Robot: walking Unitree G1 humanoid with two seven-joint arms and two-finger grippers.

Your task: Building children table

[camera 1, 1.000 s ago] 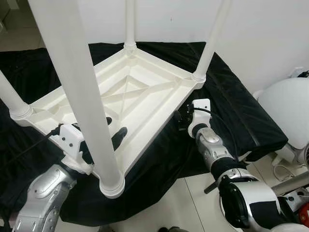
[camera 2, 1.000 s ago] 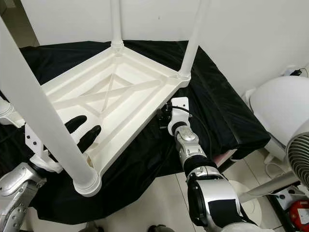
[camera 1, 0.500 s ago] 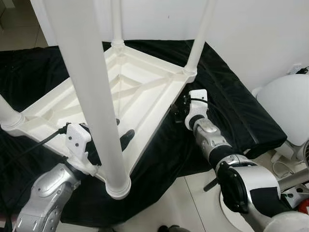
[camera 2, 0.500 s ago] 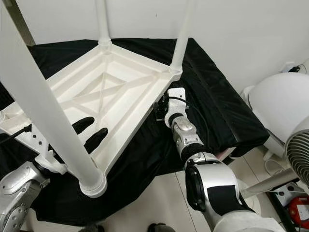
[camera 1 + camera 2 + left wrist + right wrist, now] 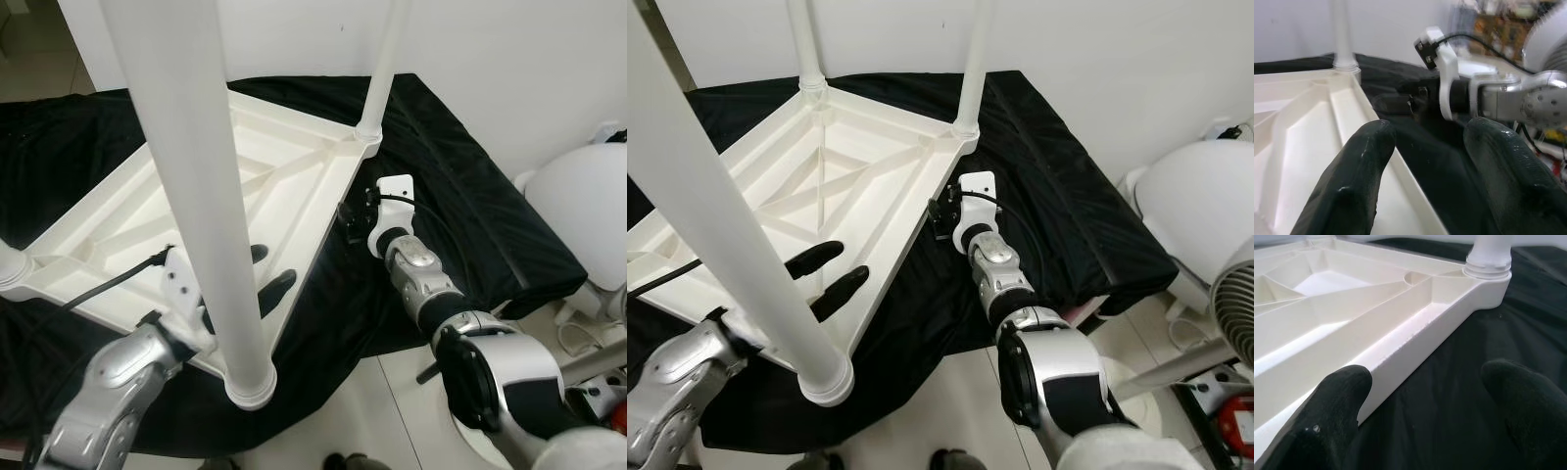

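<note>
White plastic makes up the table (image 5: pixel 245 186), which lies upside down on a black cloth (image 5: pixel 460 186), its ribbed underside up and its legs standing upward. The near leg (image 5: pixel 196 196) rises in the foreground, its socket at the table's near corner; another leg (image 5: pixel 972 64) stands at the far right corner and a third (image 5: pixel 803 49) at the far corner.

The left gripper (image 5: pixel 828 274) reaches in over the near edge beside the near leg. Its two black fingers (image 5: pixel 1352 181) are spread apart, both over the ribbed underside; they grip nothing, though whether they touch the plastic is hard to judge.

The right gripper (image 5: pixel 1425 411) sits low at the table's right edge, just below the far right corner. Its fingers (image 5: pixel 1327 406) are wide apart, one lying against the outside of the rim, the other over the cloth, with nothing held between them.

A white rounded object (image 5: pixel 588 206) stands on the floor to the right, beyond the cloth.
</note>
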